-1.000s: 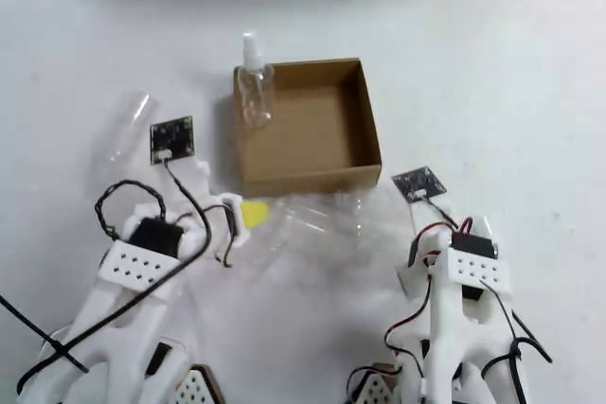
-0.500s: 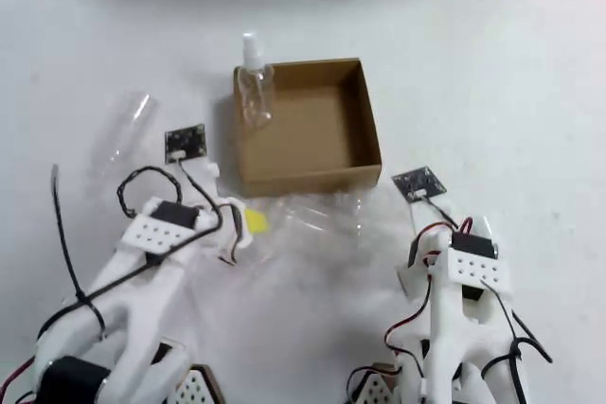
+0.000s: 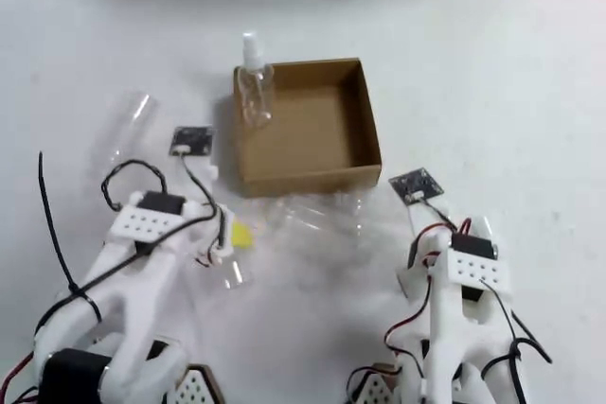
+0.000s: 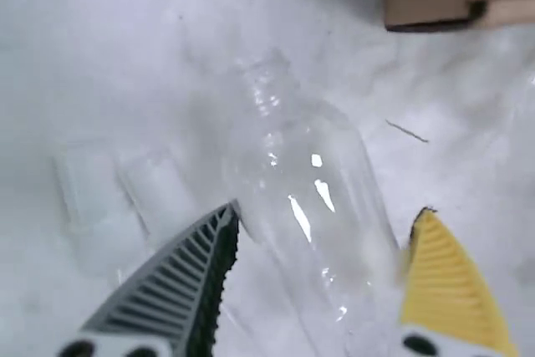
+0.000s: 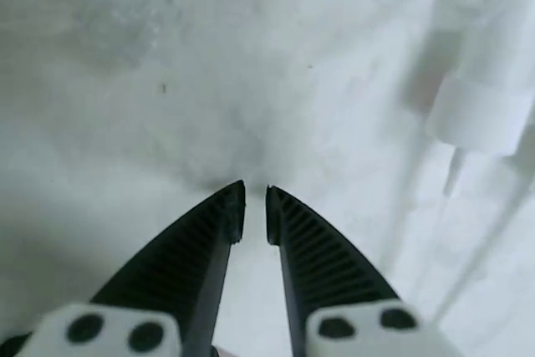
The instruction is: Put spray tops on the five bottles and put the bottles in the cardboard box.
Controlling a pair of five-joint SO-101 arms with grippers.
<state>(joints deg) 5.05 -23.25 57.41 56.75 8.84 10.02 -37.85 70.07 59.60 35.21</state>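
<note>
A clear bottle [image 4: 309, 198] with no top lies on the white table, its threaded neck toward the cardboard box [image 3: 308, 125]. My left gripper [image 4: 322, 219] is open and straddles it, grey finger on one side and yellow finger [image 3: 241, 234] on the other. One bottle with a white spray top [image 3: 254, 87] stands at the box's left wall. Several more clear bottles [image 3: 322, 215] lie in front of the box. My right gripper [image 5: 255, 198] is shut on nothing, low over the table, with a white spray top [image 5: 485, 106] off to its side.
Another clear bottle [image 3: 128, 125] lies at the far left of the table. Small clear caps [image 4: 109, 198] rest beside the straddled bottle. The right arm [image 3: 454, 272] stands at the front right. The box is open and holds one bottle with a white spray top.
The left arm has swung and its gripper has slid a little toward the table's near edge. The right arm has not moved.
</note>
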